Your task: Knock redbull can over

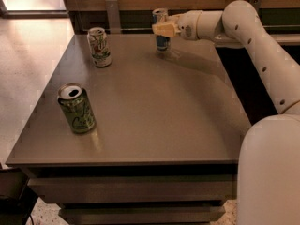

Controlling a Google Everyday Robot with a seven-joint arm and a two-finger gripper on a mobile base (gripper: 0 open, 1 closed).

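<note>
The redbull can (161, 40) is slim, blue and silver, and is held upright just above the grey table (154, 111), near its far edge. My gripper (162, 29), with its pale yellow tip, reaches in from the right and lies across the can's upper half, gripping it between its fingers. The white arm (243, 27) stretches back from it along the right side of the table.
A wider green can with pale scrawls (77, 108) stands at the near left of the table. A white-and-green can (100, 47) stands at the far left. A wooden wall with a metal bracket (112, 13) runs behind the table. The robot's white body (269, 172) fills the lower right.
</note>
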